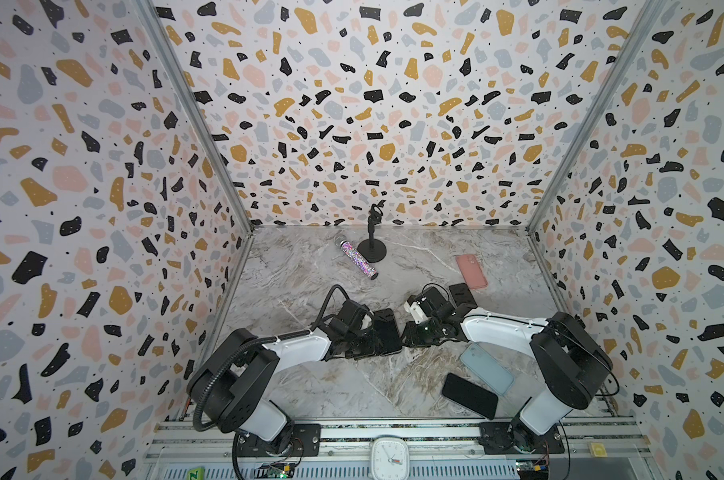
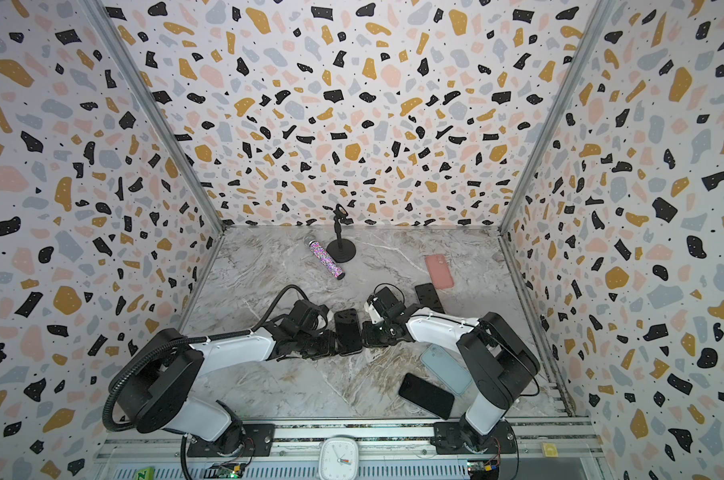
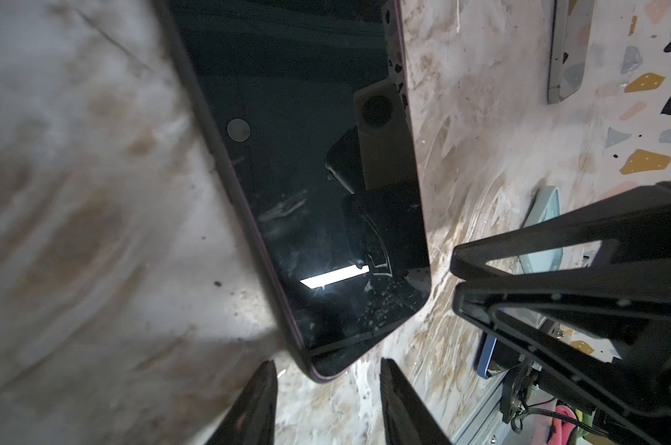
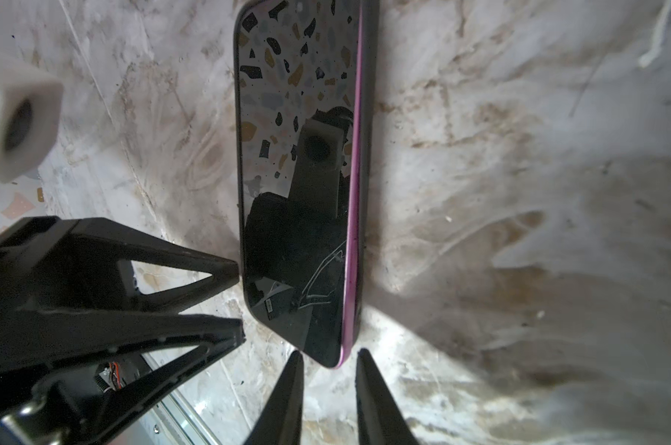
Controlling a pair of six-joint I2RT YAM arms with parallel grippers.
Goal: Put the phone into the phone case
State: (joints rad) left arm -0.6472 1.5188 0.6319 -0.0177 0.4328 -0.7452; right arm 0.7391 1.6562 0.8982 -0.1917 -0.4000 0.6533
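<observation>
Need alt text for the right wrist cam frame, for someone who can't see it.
A dark-screened phone with a purple edge lies flat on the marble table, one corner at the right gripper, whose jaws are open. The left gripper, jaws also open, points at its long side.

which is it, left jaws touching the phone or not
Apart. Left wrist view shows bare table between the phone corner and both jaws of the left gripper.

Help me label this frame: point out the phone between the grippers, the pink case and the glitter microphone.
Phone (image 1: pixel 387 331): in a top view, middle of screen.
Pink case (image 1: pixel 471 271): in a top view, centre of its back.
Glitter microphone (image 1: pixel 359 259): in a top view, middle of its body.
</observation>
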